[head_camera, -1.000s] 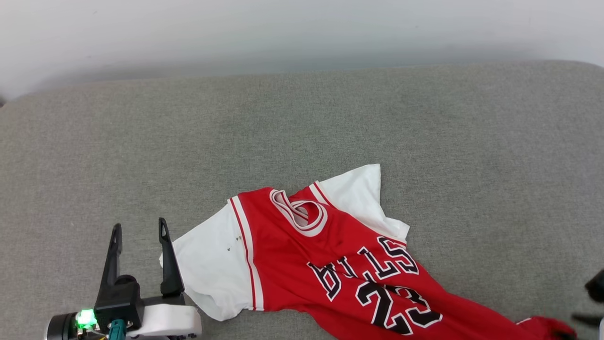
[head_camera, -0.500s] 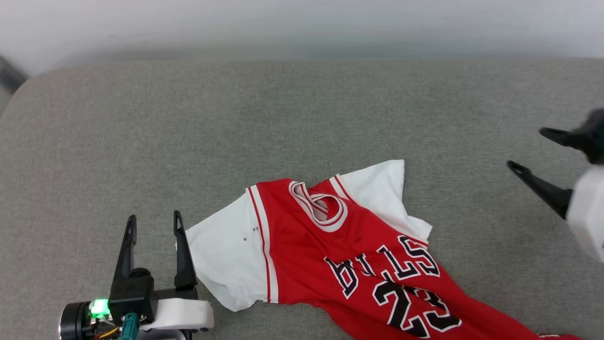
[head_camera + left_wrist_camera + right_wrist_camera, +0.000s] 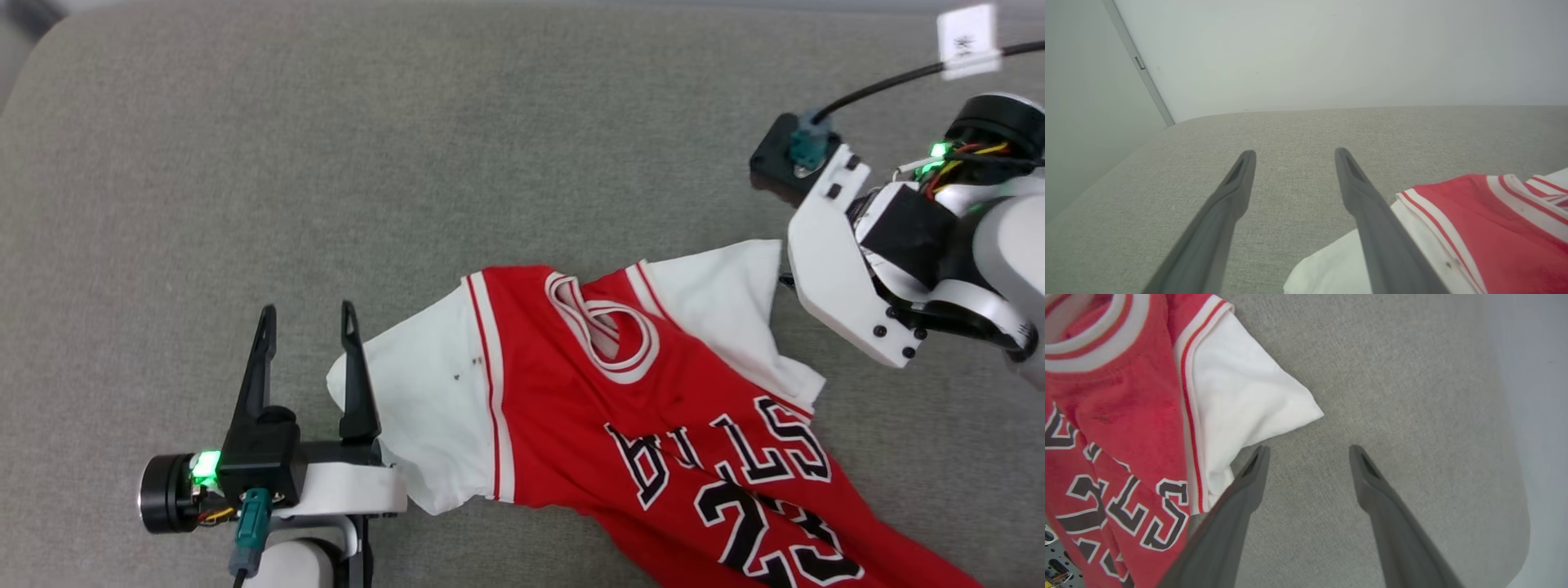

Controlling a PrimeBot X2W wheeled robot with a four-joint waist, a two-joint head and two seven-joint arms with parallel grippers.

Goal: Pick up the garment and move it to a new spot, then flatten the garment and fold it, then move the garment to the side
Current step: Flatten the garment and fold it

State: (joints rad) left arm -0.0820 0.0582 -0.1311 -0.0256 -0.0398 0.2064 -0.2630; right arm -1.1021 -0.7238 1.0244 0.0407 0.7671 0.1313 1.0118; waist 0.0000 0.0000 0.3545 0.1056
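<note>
- Grey bench [image 3: 245, 163] — the garment [image 3: 571, 384] lies rumpled, lettering up, hem running out of view.
- Left gripper [image 3: 309, 309], jaws apart, just beside one white sleeve [image 3: 408, 425].
- Right gripper [image 3: 1308, 449], jaws apart beside the other sleeve [image 3: 1241, 400] — uneven grabs could bunch the cloth.

1. Left gripper [image 3: 307, 312]: lower left of the head view, fingers pointing up the frame, jaws spread wide.
2. Right gripper [image 3: 1309, 449]: in the right wrist view, both fingers rise from the bottom edge, jaws parted wide.
3. Right wrist housing [image 3: 841, 253]: upper right of the head view, white shell angled down-left, green light lit.
</note>
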